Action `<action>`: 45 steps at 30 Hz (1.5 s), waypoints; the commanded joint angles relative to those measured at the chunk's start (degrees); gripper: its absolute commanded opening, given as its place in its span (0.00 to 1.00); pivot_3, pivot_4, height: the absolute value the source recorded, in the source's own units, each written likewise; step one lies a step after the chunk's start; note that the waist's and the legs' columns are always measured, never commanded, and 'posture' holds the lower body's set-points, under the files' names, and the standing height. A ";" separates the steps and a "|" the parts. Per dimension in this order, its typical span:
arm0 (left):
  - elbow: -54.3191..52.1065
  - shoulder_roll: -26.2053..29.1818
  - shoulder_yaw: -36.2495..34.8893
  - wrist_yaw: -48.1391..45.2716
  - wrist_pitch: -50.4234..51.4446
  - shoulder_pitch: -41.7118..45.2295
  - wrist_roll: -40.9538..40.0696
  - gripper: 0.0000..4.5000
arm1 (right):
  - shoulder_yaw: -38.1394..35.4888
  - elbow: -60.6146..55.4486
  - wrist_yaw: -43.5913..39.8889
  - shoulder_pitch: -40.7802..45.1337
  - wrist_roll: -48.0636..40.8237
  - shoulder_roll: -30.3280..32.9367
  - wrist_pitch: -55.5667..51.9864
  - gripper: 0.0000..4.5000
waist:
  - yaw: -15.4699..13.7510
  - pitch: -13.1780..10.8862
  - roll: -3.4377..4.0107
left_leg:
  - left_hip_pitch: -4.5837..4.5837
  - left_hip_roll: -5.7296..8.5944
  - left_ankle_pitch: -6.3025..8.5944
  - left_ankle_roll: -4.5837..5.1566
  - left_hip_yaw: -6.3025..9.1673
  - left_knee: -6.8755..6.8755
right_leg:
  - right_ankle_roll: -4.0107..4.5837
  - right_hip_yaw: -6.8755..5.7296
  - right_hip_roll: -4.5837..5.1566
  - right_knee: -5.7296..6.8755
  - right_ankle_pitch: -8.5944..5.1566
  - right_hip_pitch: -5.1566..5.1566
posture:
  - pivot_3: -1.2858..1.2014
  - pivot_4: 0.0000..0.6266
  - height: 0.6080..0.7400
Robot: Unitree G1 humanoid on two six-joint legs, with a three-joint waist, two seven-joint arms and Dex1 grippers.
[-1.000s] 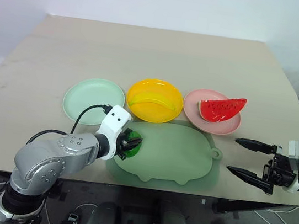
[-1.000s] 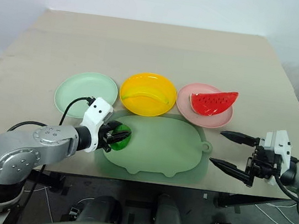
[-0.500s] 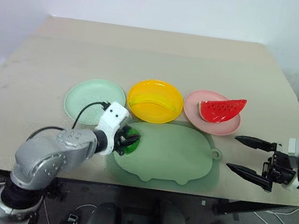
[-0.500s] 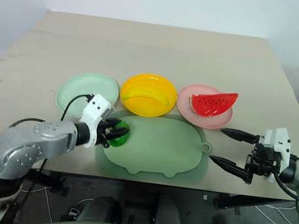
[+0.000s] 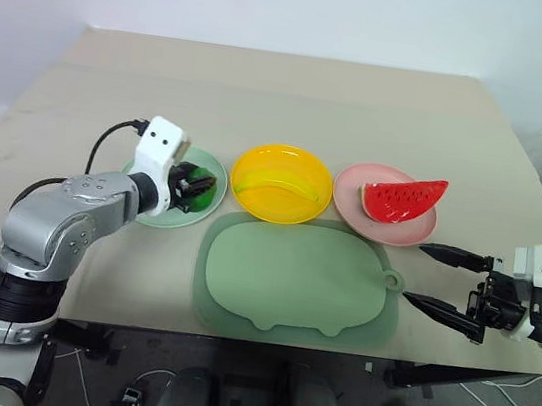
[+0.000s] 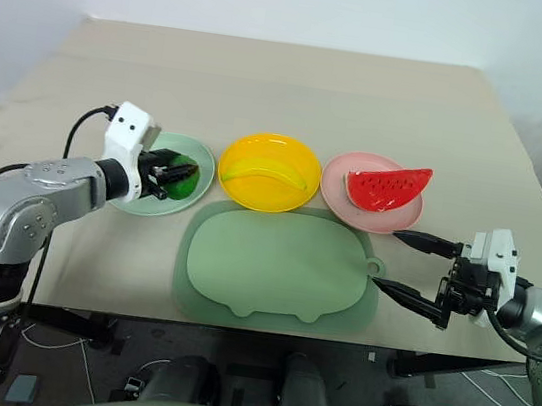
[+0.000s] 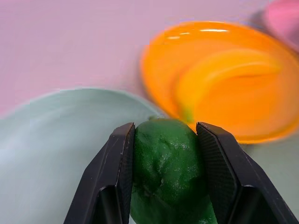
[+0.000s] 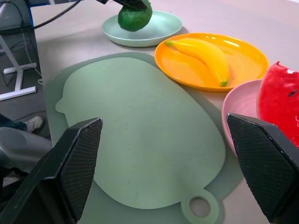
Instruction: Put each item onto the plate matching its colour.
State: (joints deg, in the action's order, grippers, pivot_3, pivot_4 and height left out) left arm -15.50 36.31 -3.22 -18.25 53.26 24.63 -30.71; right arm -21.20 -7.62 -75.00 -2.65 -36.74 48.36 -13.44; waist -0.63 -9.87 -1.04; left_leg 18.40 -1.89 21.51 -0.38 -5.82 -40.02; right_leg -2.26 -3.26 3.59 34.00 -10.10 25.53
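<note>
Two grippers: I see both over the table's near half.
Right gripper [image 5: 449, 286]: fingers spread wide, holding nothing, above the table's near right part, beside the mat's tail loop.
Mat [image 5: 296, 277]: I see the sage pig-shaped mat flat at the near edge, centre, with nothing on it.
Left gripper [image 5: 193, 184]: pinching the ball, over the near right part of the green plate.
Ball [image 7: 164, 161]: dark green, bumpy, clamped between both black fingers above the green plate; I cannot tell whether it touches the plate.
Green plate [image 5: 160, 213]: left of the row, just behind the mat's left end.
Yellow plate [image 5: 281, 183]: middle of the row, with the banana [image 8: 204, 53] lying in it.
Pink plate [image 5: 381, 225]: right of the row, with the watermelon [image 5: 402, 197] resting on it, rind toward the near side.
</note>
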 commanded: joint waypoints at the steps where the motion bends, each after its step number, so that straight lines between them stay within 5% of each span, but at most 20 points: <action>1: 4.59 0.55 -0.60 -1.94 -9.68 -2.08 5.81 0.41 | -0.90 -1.46 0.38 0.91 -0.76 -0.12 0.58 1.00 | -0.03 0.00 0.00 | 0.00 0.00 0.00 0.00 -0.01 0.00 | 0.00 0.00 0.00 0.00 0.00 0.01 | 0.52 0.24 0.97; 10: 14.39 -0.47 -0.31 -7.54 -27.26 -4.11 13.81 0.41 | -0.84 -1.91 0.73 0.34 -0.69 -0.36 0.81 1.00 | -0.15 -0.02 -0.03 | 0.03 -0.02 0.04 0.08 -0.01 -0.02 | 0.01 -0.04 0.09 0.00 0.01 0.04 | 0.52 0.24 0.97; 18: 18.37 -0.83 -1.23 -10.29 -29.87 -3.21 15.71 0.99 | -0.39 -2.36 1.49 0.39 -0.24 -1.07 1.37 1.00 | -0.10 -0.02 -0.04 | 0.02 -0.06 0.06 0.10 -0.02 0.00 | -0.02 -0.05 0.08 0.00 0.02 0.06 | 0.52 0.24 0.97; 25: 17.65 -1.64 -5.08 -9.37 -34.44 -2.88 15.32 1.00 | 0.00 -1.46 1.59 1.56 0.05 -1.08 1.70 1.00 | -0.11 -0.03 -0.04 | 0.02 -0.07 0.07 0.11 -0.01 0.00 | -0.04 -0.06 0.10 -0.01 0.03 0.08 | 0.52 0.24 0.97; 31: 14.16 -0.18 -13.88 -17.27 -38.31 -6.26 7.37 1.00 | -0.99 -0.58 0.49 0.54 0.02 -0.89 2.38 1.00 | 0.00 -0.03 -0.05 | 0.04 -0.08 0.06 0.11 -0.04 0.00 | -0.16 -0.05 0.10 0.03 0.11 0.35 | 0.52 0.24 0.97; 35: 16.00 5.03 -23.16 -33.86 -44.84 -15.23 0.06 1.00 | -2.38 1.05 0.24 -0.26 0.69 -0.48 3.65 1.00 | 0.42 -0.03 -0.05 | 0.08 -0.12 0.06 0.10 -0.16 0.01 | -0.06 -0.04 0.07 0.07 0.06 0.53 | 0.52 0.24 0.97; 45: 33.54 8.40 -34.24 -54.50 -55.05 -25.31 -5.38 1.00 | -7.86 5.26 -3.77 -3.66 0.20 2.21 4.75 1.00 | -0.09 -0.04 -0.05 | 0.41 -0.14 0.10 0.17 -0.19 -0.02 | -0.12 -0.06 0.14 0.00 -0.14 0.88 | 0.52 0.24 0.97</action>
State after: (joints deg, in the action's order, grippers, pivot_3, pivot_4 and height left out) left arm 17.50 44.64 -35.18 -70.88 0.56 -0.32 -34.58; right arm -26.50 -2.66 -78.17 -6.40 -36.14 49.65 -9.67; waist -0.71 -9.91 -1.10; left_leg 18.85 -2.05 21.62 -0.19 -6.01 -40.04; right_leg -2.36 -3.32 3.73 34.00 -10.22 26.44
